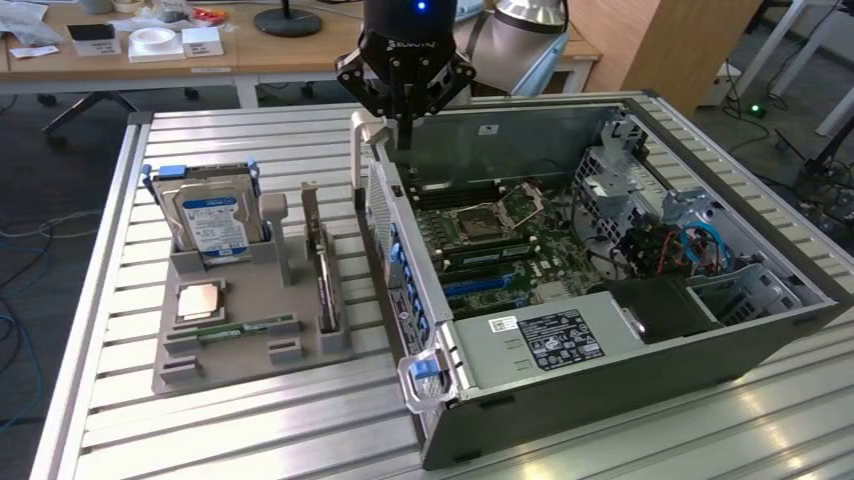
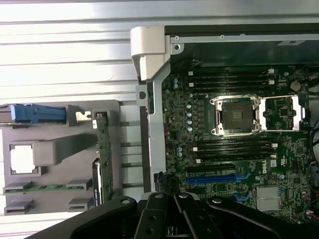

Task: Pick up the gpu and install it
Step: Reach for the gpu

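Note:
The gpu (image 1: 324, 285) is a thin dark card standing on edge in a slot of the grey holder tray (image 1: 240, 350), at the exterior view's left of the open computer case (image 1: 561, 380). In the wrist view the gpu (image 2: 103, 149) appears edge-on, beside the case wall. My gripper (image 1: 403, 118) hangs above the case's near wall at the back, well above the card and apart from it. Its fingers (image 2: 158, 219) are shut with nothing between them. Inside the case lies the motherboard (image 2: 234, 149) with a blue expansion slot (image 2: 212, 178).
The holder tray also carries a silver hard drive (image 1: 214, 225) with a blue-white label, a square chip (image 1: 200, 300) and a green memory stick (image 1: 247, 328). A pale grey bracket (image 1: 360, 150) stands on the case wall. Desks with clutter (image 1: 160, 40) stand behind.

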Motion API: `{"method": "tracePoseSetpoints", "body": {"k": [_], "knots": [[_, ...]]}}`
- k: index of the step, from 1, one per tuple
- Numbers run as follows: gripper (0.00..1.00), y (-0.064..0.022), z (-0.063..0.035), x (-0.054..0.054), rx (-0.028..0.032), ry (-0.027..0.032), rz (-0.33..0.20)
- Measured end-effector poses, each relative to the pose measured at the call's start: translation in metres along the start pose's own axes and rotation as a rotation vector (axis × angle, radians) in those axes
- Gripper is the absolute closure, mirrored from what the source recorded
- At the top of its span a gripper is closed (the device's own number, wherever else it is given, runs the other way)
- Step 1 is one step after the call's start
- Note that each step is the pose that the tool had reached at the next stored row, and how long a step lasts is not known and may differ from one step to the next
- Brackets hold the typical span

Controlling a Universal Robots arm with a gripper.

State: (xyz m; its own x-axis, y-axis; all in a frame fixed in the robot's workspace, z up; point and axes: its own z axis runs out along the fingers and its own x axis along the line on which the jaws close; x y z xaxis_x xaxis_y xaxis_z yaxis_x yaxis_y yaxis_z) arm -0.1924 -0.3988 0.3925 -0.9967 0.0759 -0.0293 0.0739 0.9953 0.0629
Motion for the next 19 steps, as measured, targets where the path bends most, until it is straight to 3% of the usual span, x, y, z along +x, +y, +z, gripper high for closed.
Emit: {"method": "tracePoseSetpoints", "body": {"k": [19], "knots": [[0.89,-0.0007,0.0007,0.0087,0.0000,0.0000,0.000]]}}
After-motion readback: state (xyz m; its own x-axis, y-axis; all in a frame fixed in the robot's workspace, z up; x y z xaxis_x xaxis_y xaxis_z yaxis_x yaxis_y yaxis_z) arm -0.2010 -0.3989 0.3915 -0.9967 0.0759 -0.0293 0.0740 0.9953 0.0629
